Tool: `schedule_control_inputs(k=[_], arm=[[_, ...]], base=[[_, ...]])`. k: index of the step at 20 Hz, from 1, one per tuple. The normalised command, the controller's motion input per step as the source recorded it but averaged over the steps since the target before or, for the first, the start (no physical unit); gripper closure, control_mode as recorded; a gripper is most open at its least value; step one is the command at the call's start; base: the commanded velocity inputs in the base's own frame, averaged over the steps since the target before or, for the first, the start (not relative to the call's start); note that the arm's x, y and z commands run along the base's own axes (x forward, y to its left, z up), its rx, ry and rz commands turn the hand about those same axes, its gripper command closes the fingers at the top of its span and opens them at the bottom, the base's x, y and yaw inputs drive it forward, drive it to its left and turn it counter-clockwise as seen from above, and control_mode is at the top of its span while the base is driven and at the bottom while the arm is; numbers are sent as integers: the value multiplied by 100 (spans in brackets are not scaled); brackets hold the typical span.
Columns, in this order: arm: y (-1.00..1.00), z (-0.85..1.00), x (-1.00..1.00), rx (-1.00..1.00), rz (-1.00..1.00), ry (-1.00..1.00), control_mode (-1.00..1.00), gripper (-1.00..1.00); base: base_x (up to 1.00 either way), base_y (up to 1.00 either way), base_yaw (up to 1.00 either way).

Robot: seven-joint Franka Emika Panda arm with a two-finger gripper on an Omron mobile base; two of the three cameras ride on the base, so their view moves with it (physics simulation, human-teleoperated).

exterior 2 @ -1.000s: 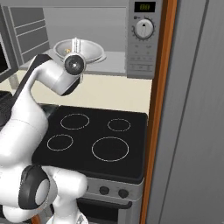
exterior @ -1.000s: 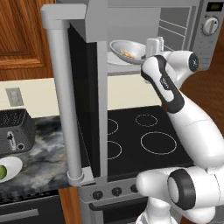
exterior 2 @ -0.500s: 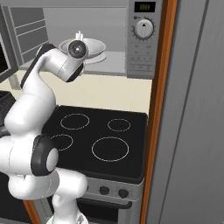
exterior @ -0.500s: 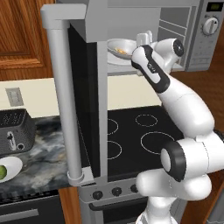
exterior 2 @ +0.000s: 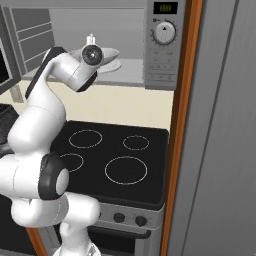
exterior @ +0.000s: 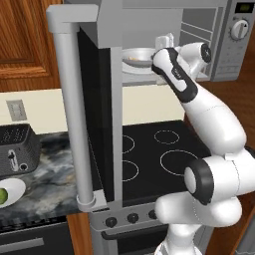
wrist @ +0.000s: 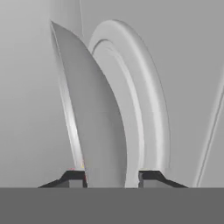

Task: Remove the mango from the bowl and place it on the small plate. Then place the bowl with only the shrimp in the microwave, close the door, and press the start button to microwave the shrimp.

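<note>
Inside the microwave [exterior 2: 125,47]: the bowl [exterior: 139,57] sits on the turntable with the shrimp [exterior: 133,59] in it.
Fingers: the gripper [wrist: 111,177] straddles the bowl's rim, fingertips [wrist: 72,177] seemingly loosening; I judge it is releasing.
Door [exterior: 97,124]: swung wide open, beside the arm.
Mango [exterior: 2,195]: on the small plate [exterior: 15,191], counter left.
Nearby: toaster [exterior: 17,149], stovetop [exterior 2: 110,160].

bowl [exterior: 141,59]: we saw pale metallic grey
shrimp [exterior: 134,59]: we noted orange-pink
microwave [exterior 2: 165,45]: was silver-grey
door [exterior: 94,114]: had dark glass, grey frame
mango [exterior: 3,196]: looked yellow-green
small plate [exterior: 15,189]: was white
</note>
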Motion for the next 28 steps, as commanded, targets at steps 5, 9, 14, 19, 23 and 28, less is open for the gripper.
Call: schedule_control_inputs(k=[5, 9, 14, 19, 23, 28], arm=[[3, 28, -12, 0, 5, -24, -100, -100], [0, 14, -81, -1, 0, -32, -100, -100], [1, -64, -100, -23, 0, -36, -100, -100], [12, -97, -98, -61, 2, -19, -100, -100], [73, -100, -60, -84, 4, 1, -100, -100], [78, -100, -13, -69, 0, 20, -100, -100]], base=[[0, 0, 0], [0, 0, 0], [0, 0, 0], [0, 0, 0], [0, 0, 0], [0, 0, 0]])
